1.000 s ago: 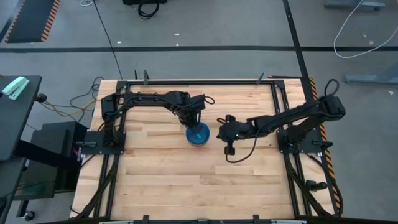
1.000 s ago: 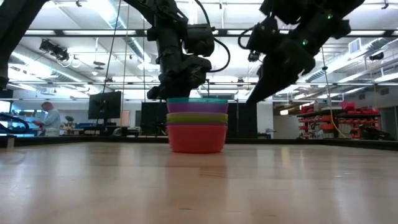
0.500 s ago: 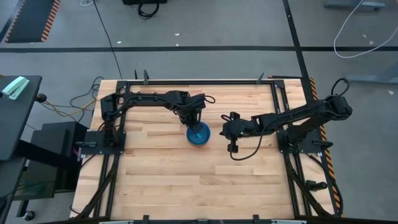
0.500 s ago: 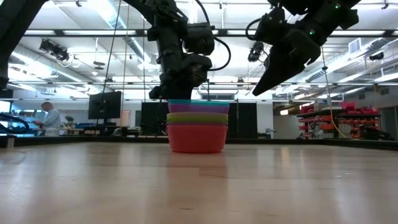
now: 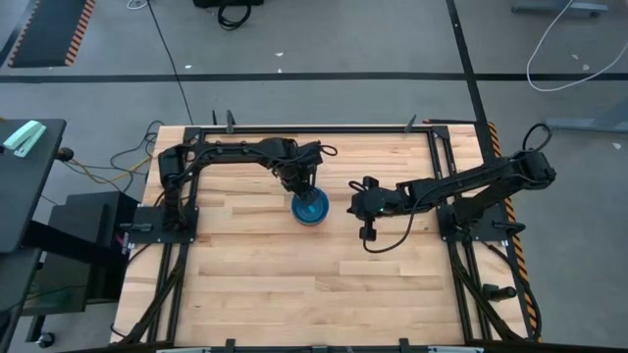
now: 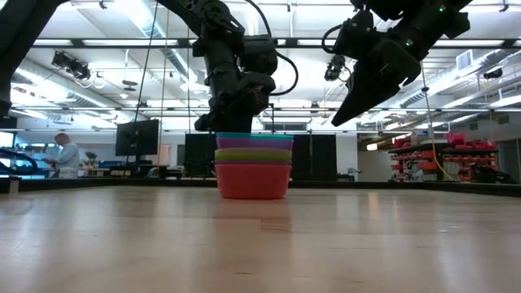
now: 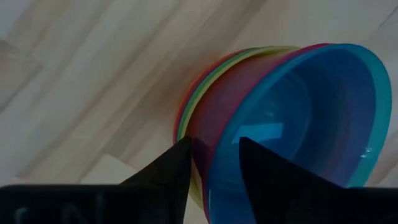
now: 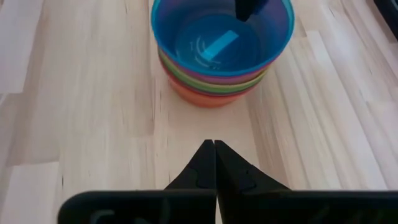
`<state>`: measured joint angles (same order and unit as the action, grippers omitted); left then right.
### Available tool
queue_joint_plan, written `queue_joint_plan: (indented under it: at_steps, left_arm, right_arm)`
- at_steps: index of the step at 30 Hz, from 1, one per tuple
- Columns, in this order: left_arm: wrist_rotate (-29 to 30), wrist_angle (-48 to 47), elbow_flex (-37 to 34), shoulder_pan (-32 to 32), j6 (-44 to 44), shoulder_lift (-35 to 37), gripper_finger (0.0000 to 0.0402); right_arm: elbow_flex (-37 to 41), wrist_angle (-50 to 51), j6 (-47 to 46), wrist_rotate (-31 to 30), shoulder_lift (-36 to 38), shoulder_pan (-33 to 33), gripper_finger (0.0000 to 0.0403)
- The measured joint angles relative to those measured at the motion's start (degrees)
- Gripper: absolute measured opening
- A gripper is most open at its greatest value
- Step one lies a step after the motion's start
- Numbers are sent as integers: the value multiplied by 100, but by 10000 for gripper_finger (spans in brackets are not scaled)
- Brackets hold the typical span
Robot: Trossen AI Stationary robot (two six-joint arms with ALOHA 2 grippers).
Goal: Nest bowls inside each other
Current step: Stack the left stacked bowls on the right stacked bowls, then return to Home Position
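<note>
The bowls stand nested in one stack near the table's middle, the lowest bowl's base on the wood. The blue bowl is on top; purple, green, yellow, pink and orange rims show beneath it. My left gripper is open and points down over the stack's far-left rim, with one finger inside the blue bowl and one outside the stack's wall. My right gripper is shut and hangs above the table to the right of the stack, pointing toward it and holding nothing. My left gripper stands open astride the stacked rims, one finger inside the blue bowl and one outside, coming from above. I cannot tell whether either finger touches the bowls. The stack rests on the table.
Bare wooden table lies all around the stack. Black frame rails run along the table's edges, and the arm bases stand at left and right. A person sits far off in the room beyond.
My right gripper has drawn back from the stack toward the table's right edge and risen a little, then held still. The stack has slid slightly toward the table's left, with my left gripper over its rim.
</note>
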<state>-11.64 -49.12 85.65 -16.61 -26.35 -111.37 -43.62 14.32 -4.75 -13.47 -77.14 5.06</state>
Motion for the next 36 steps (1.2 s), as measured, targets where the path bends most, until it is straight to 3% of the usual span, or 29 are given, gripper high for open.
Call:
queue_joint_plan:
  at_steps: [26,36]
  left_arm:
    - [-212,-136,2,-432,150,276,162]
    - [187,-295,2,-748,809,506,154]
  right_arm:
    - [0,75,87,0,-4,-7,1]
    - [0,203,218,2,-4,64,1]
